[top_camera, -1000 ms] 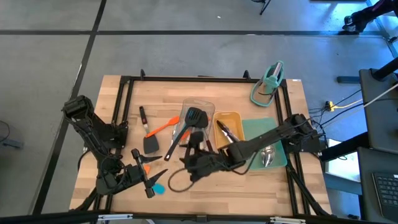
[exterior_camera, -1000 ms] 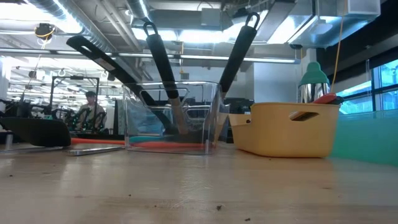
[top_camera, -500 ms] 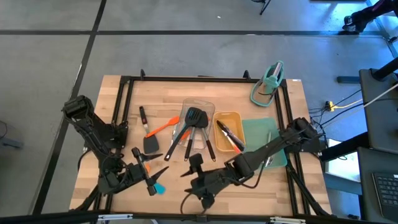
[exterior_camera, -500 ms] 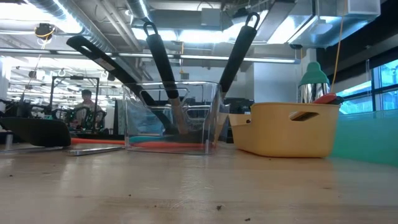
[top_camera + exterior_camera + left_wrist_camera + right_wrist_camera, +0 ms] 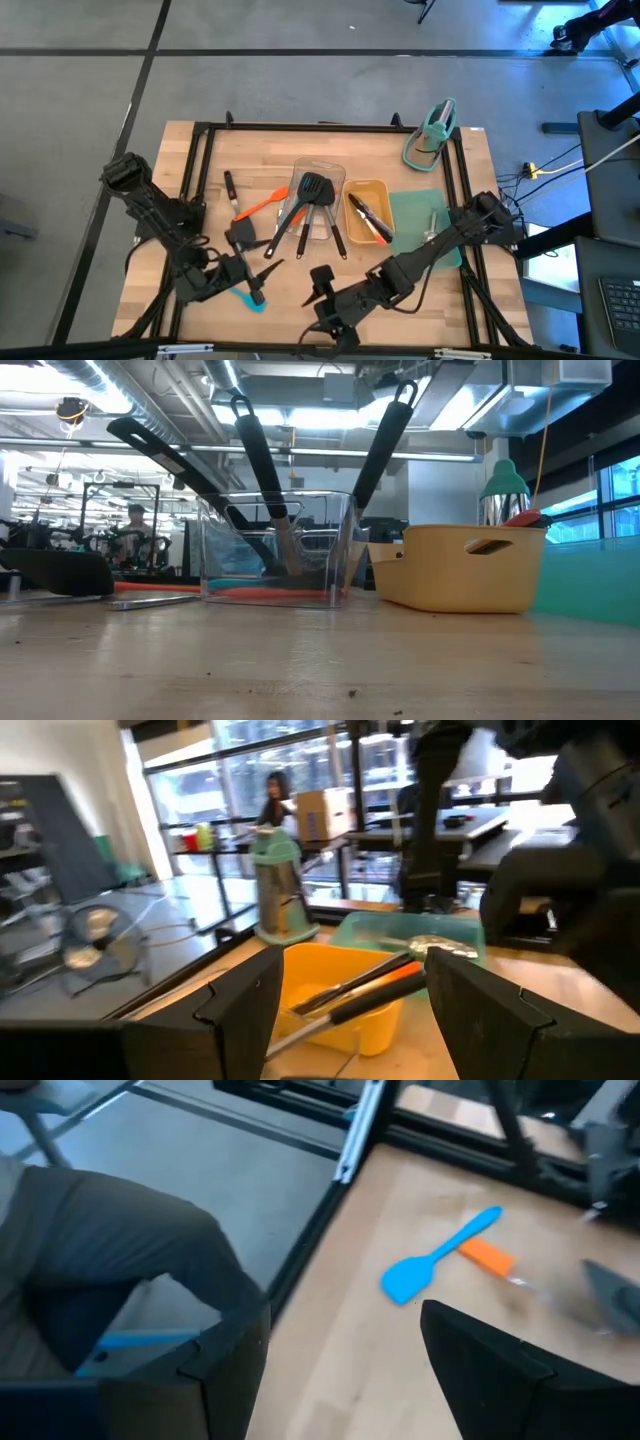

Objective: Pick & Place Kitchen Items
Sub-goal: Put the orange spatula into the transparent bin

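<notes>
In the high view the wooden desk [image 5: 400,310] fills the middle of the frame. The left gripper [image 5: 243,285] sits in the lower left part of the desk, just above the blue spatula [image 5: 250,299], with its fingers spread and nothing between them. The right gripper [image 5: 322,287] is at the lower centre of the frame, near the front edge of the desk, also released and empty; its arm stretches back toward the right edge.

In the centre of the frame a clear tray [image 5: 318,180] holds black slotted turners [image 5: 312,187] whose handles [image 5: 300,236] stick out over the lower rim onto the desk. Just to its right a yellow tray [image 5: 368,192] holds tongs [image 5: 368,222] with orange tips. Left of the clear tray lie an orange spatula [image 5: 258,207] and a black turner [image 5: 243,232]. A teal mat [image 5: 412,208] lies right of the yellow tray, partly under the right arm, and a teal stand [image 5: 433,134] stands at the upper right corner of the desk.

In the low view the clear tray [image 5: 280,550] stands centre left with black handles [image 5: 258,452] rising out of it, and the yellow tray [image 5: 465,565] sits to its right.

The right wrist view shows the blue spatula [image 5: 435,1264] lying flat on the desk, an orange piece [image 5: 488,1256] touching its handle end, and a person's trouser leg [image 5: 110,1245] beyond the desk edge.
</notes>
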`<state>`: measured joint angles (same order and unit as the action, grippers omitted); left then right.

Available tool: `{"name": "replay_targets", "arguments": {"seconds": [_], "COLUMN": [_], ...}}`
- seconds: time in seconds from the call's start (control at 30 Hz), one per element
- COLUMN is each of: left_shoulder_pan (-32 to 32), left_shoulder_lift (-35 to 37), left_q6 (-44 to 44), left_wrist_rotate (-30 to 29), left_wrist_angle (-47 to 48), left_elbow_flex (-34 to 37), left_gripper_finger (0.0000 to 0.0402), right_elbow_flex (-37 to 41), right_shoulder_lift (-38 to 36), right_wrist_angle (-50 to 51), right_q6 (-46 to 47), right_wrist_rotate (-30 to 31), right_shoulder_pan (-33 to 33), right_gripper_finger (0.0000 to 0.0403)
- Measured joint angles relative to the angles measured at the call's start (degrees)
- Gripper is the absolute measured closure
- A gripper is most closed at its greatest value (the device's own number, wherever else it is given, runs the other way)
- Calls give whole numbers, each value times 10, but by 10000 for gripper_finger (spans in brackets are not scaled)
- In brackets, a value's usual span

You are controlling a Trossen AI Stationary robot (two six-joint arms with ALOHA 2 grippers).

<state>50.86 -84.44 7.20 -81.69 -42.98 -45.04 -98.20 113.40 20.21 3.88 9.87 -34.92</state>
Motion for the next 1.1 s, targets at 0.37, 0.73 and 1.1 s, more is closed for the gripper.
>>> {"name": "replay_targets", "arguments": {"seconds": [0.37, 0.73, 1.1], "left_shoulder_pan": [-72, -30, 24], "left_shoulder_lift": [0, 48, 51], "left_q6": [-44, -56, -411], "left_wrist_rotate": [161, 173, 211], "left_wrist_angle": [85, 189, 437], "left_elbow_flex": [0, 0, 0], "left_gripper_finger": [162, 162, 162], "right_elbow_flex": [101, 199, 238], "right_shoulder_lift": [1, 1, 1], "right_wrist_angle": [-123, -266, -313], "right_q6": [74, 99, 118], "right_wrist_rotate": [56, 145, 276], "right_shoulder_pan": [-45, -96, -149], "right_gripper_finger": [139, 139, 139]}}
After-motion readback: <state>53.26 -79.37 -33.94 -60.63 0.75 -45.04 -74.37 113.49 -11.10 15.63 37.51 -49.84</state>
